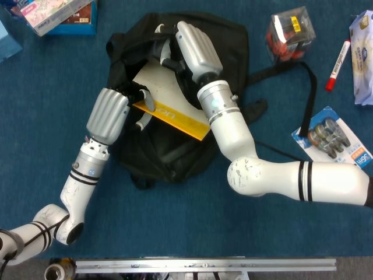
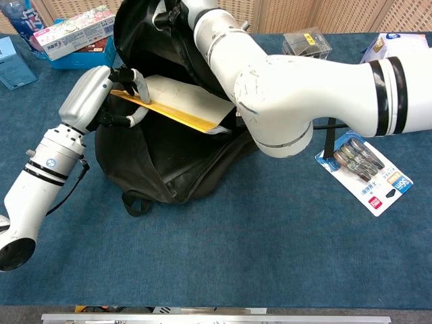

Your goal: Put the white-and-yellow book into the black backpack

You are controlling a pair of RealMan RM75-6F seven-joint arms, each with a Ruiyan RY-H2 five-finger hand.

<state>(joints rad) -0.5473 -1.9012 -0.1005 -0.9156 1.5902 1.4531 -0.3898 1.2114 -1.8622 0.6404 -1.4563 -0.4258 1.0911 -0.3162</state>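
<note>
The white-and-yellow book (image 1: pixel 169 99) (image 2: pixel 177 104) lies tilted in the mouth of the black backpack (image 1: pixel 175 153) (image 2: pixel 172 165), its yellow edge facing me. My left hand (image 1: pixel 113 108) (image 2: pixel 101 94) grips the book's left end, fingers wrapped over the yellow edge. My right hand (image 1: pixel 197 46) holds the backpack's upper flap at the far side, lifting the opening; in the chest view its fingers show near the top edge. The book's far part is hidden under the right forearm.
A boxed item (image 1: pixel 58 14) sits far left. A clear plastic box (image 1: pixel 290 32), a red marker (image 1: pixel 337 64), a white packet (image 1: pixel 362 52) and a blister pack (image 1: pixel 335 140) (image 2: pixel 364 169) lie to the right. The backpack strap (image 1: pixel 309 93) trails rightward.
</note>
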